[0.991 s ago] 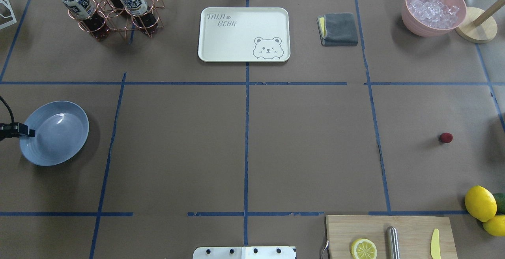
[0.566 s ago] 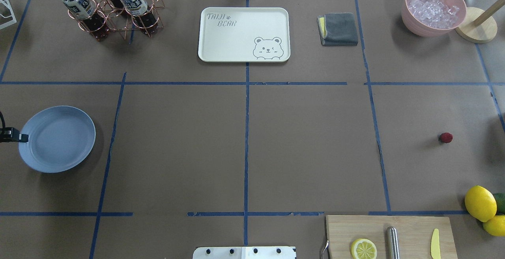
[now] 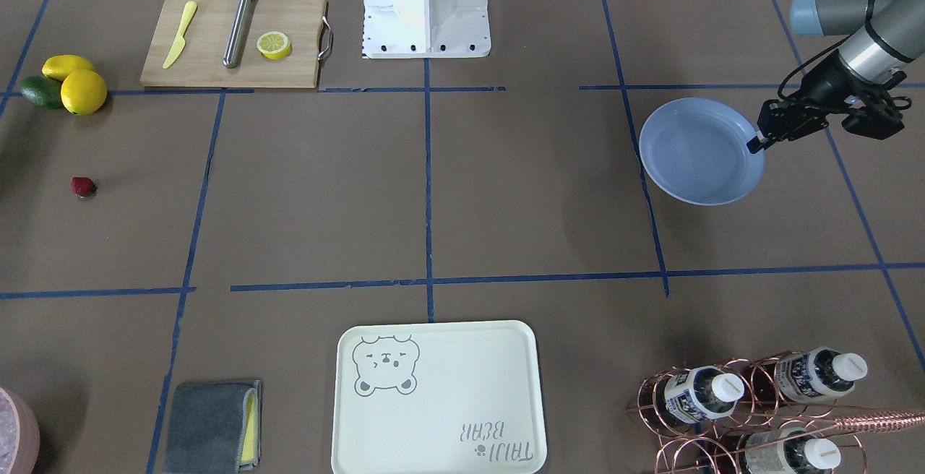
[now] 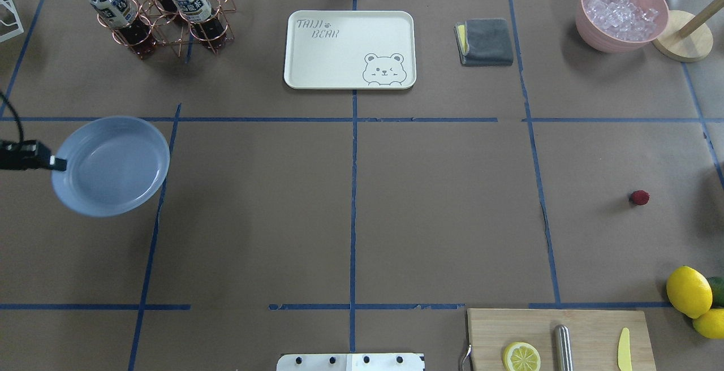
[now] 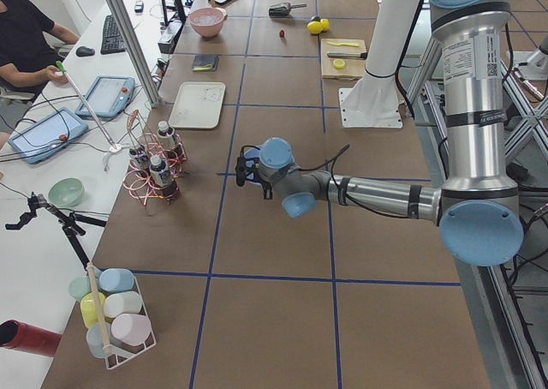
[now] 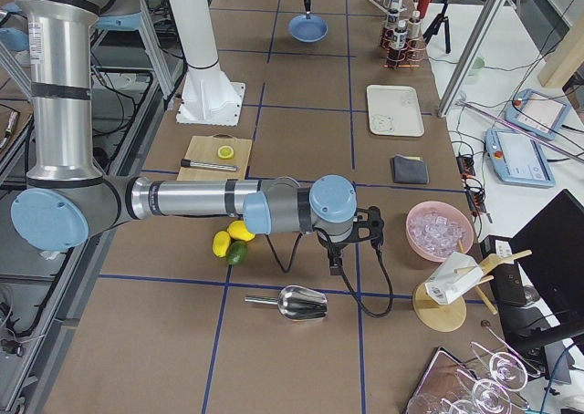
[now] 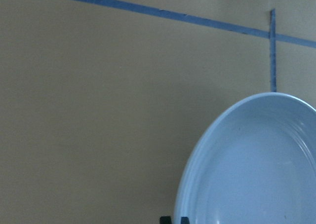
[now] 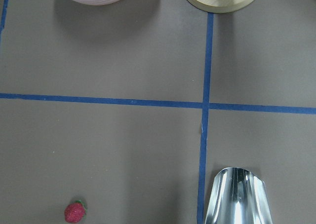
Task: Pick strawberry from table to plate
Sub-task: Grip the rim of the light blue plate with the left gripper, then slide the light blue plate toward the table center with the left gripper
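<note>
Observing left end effector [image 4: 56, 163] clamping the rim of the light-blue plate [image 4: 113, 159], holding it over the table [image 4: 441, 212]. Finding strawberry [image 4: 640, 197] lying on the table near the lemons [image 4: 688, 290], well apart from the plate. Seeing right end effector [image 6: 336, 266] only from afar; finding it open and empty.
</note>
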`<act>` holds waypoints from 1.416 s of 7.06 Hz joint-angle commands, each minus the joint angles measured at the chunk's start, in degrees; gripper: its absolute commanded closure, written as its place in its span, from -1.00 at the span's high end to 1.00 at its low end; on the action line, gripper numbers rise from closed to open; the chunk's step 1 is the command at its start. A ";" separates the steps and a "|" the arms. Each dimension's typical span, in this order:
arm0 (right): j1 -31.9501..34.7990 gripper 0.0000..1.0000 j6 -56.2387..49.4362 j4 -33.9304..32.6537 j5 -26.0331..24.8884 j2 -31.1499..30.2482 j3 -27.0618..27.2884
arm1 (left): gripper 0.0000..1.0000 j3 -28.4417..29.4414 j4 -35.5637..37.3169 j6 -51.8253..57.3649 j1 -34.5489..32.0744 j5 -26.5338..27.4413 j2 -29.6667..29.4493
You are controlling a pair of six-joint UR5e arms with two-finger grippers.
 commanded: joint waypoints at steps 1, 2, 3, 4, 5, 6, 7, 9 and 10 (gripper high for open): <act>-0.07 1.00 0.00 0.06 -0.69 -0.04 -0.17 | -1.00 -2.81 10.55 -13.83 5.00 5.65 -12.77; -0.07 1.00 0.09 0.06 -0.70 -0.04 -0.26 | -1.00 -2.73 10.82 -22.62 12.61 11.94 -17.16; -0.07 1.00 0.17 -0.03 -0.61 -0.04 -0.26 | -1.00 -1.95 12.65 -30.19 19.82 18.10 -22.25; -0.16 1.00 0.18 -0.03 -0.52 0.05 -0.26 | -1.00 -1.33 16.59 -34.62 25.90 23.73 -26.40; -0.16 1.00 0.26 -0.03 -0.35 0.14 -0.26 | -1.00 0.07 18.28 -37.10 29.79 27.35 -29.05; -0.16 1.00 1.31 -0.03 -0.26 0.14 -0.17 | -1.00 2.95 18.21 -38.86 32.00 28.95 -30.81; -0.16 1.00 2.36 -0.03 -0.17 0.14 -0.08 | -1.00 3.59 18.21 -39.06 33.07 29.93 -31.35; -0.16 1.00 2.37 0.06 -0.17 0.14 0.01 | -0.99 3.69 18.21 -39.15 34.48 30.02 -31.36; -0.16 1.00 2.37 0.06 -0.17 0.14 0.09 | 0.98 3.60 18.21 -39.06 34.49 30.20 -31.10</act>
